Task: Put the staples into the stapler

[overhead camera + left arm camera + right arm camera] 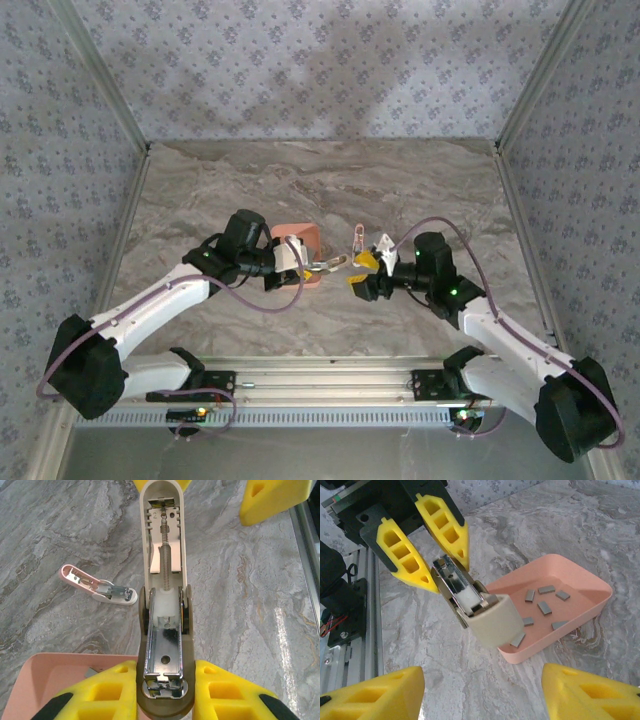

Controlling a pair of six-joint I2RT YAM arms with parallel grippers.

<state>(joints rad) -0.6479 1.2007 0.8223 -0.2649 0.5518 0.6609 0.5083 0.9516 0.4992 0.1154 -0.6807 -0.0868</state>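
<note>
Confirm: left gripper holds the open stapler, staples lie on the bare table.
Not quite: the staples lie in the salmon tray, as the right wrist view shows. The left gripper does hold the open stapler.

Pastels on grey marble
Grey-veined table (250, 185), salmon tray (572, 580), dark grey staples (544, 608), pink-white stapler (97, 586), cream-brown second stapler (495, 622).

- I see the tray (298, 238) on the table (200, 200), about midway between the far and near edges and a little left of centre.
- The staples (544, 607) lie scattered inside the tray.
- The small stapler (357, 240) lies on the surface right of the tray, near it but apart.
- The opened stapler (162, 630) sits between the fingers of my left gripper (162, 690), nearer the near edge than the small stapler.
- My right gripper (362, 265) is right of the opened stapler, apart from it.
</note>
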